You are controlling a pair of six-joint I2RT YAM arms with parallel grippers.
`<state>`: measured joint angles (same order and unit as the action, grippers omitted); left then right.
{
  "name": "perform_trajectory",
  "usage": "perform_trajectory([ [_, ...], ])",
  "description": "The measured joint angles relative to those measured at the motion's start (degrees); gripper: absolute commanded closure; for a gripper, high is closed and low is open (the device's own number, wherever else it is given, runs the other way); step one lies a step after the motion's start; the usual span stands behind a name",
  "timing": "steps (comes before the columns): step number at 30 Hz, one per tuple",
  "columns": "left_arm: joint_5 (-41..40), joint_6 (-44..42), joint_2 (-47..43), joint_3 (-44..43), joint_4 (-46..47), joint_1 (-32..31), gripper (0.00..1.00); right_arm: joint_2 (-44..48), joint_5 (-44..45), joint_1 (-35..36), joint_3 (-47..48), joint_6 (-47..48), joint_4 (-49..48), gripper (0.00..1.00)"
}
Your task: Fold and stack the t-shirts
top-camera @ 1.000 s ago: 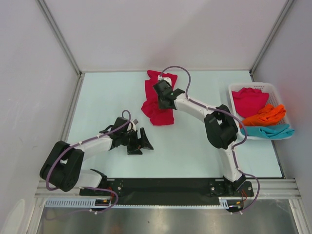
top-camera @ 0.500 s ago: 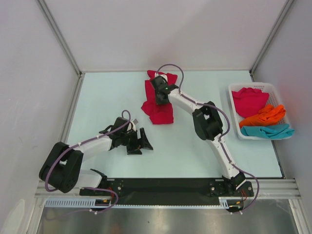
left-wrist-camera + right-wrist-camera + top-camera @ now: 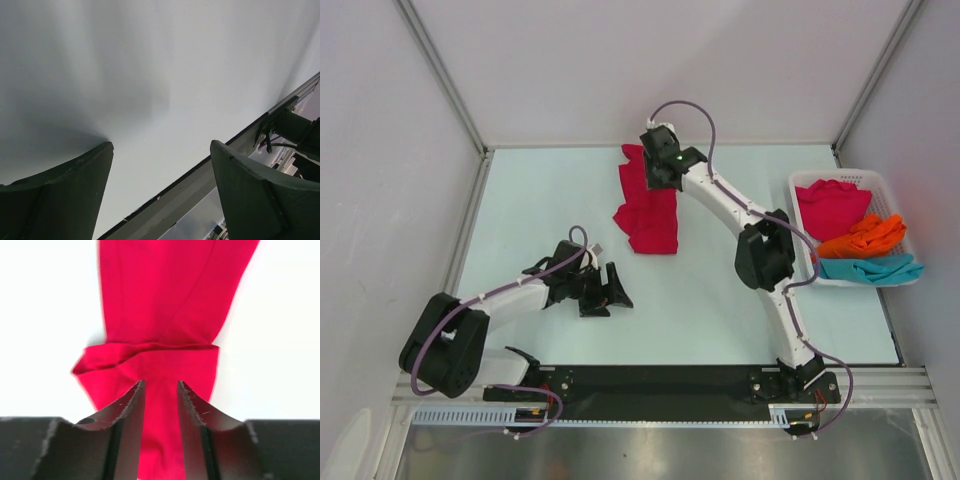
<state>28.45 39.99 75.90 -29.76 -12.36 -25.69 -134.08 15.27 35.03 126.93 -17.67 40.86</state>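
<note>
The right hand [image 3: 665,168] hangs over the far end of a crimson red cloth t-shirt [image 3: 648,215] that lies on the pale worktop [image 3: 540,200] at its far middle. The shirt is folded into a long, narrow shape running from far to near. In the right wrist view the two dark fingers [image 3: 127,410] of this hand [image 3: 160,385] stand a narrow gap apart with red cloth [image 3: 165,300] showing in the gap. They do not pinch the cloth but merely hover above it. In that view the shirt stretches away from the fingers, and a folded edge crosses it just beyond the fingertips, where the cloth bulges out to one side.

The left hand [image 3: 608,298] rests low over the near left part of the worktop, well apart from the red shirt. Its fingers are spread wide and released, with nothing between them. The left wrist view shows bare worktop [image 3: 150,60] and its dark edge between the two fingers of this hand [image 3: 161,150].

At the right edge sits a white slatted plastic basket [image 3: 840,176]. It holds a second crimson red t-shirt [image 3: 830,205] at the far end, a crumpled bright orange t-shirt [image 3: 865,237] in the middle, and a teal blue t-shirt [image 3: 870,268] at the near end, draped over the basket's rim
</note>
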Motion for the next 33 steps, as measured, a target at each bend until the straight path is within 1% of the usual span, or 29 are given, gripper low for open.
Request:
perform_trajectory([
  [2, -0.2, 0.0, -0.2, 0.0, -0.1, 0.0, 0.13, 3.4, -0.4, 0.0, -0.1, 0.2, 0.5, 0.61],
  [4, -0.3, 0.0, -0.3, 0.1, -0.1, 0.0, 0.13, 7.5, -1.2, 0.0, -2.6, 0.2, 0.1, 0.6],
  [6, -0.3, 0.0, -0.2, 0.1, -0.1, 0.0, 0.13, 12.4, -2.2, 0.0, -7.3, -0.3, -0.4, 0.59],
  [7, -0.3, 0.0, -0.2, 0.1, -0.1, 0.0, 0.13, 14.7, -2.7, 0.0, -10.4, -0.7, -1.3, 0.56],
  [10, -0.4, 0.1, 0.3, -0.3, -0.1, 0.0, 0.12, 20.1, -4.4, 0.0, -20.7, -2.2, -3.7, 0.54],
  [11, -0.9, 0.1, 0.7, -0.9, -0.6, -0.1, 0.09, 21.2, -5.0, 0.0, -24.1, -2.7, -4.6, 0.53],
  [12, -1.9, 0.0, 1.1, -1.9, -1.2, -0.2, 0.03, 21.7, -5.7, 0.0, -27.2, -3.4, -5.1, 0.53],
  [14, -5.7, -0.9, 1.9, -4.3, -2.9, -0.7, 0.0, 21.7, -7.3, 0.0, -32.6, -4.7, -6.9, 0.51],
  [16, -11.9, -2.5, 2.9, -8.4, -5.4, -1.4, 0.0, 21.8, -9.3, 0.0, -39.2, -6.2, -8.5, 0.51],
  [19, -19.2, -4.5, 4.1, -14.0, -7.3, -2.0, 0.0, 21.9, -11.5, 0.0, -45.3, -8.2, -10.1, 0.51],
  [23, -23.9, -5.4, 7.6, -19.1, -5.7, -2.2, 0.0, 22.4, -13.1, 0.0, -49.0, -10.2, -12.9, 0.52],
  [29, -25.6, -4.5, 16.5, -20.0, -2.4, -4.1, 0.0, 23.7, -14.1, 0.2, -49.8, -11.3, -15.5, 0.52],
  [33, -26.1, -3.7, 18.9, -21.0, 2.1, -6.6, 0.0, 23.8, -14.2, 0.3, -49.8, -11.3, -16.0, 0.52],
])
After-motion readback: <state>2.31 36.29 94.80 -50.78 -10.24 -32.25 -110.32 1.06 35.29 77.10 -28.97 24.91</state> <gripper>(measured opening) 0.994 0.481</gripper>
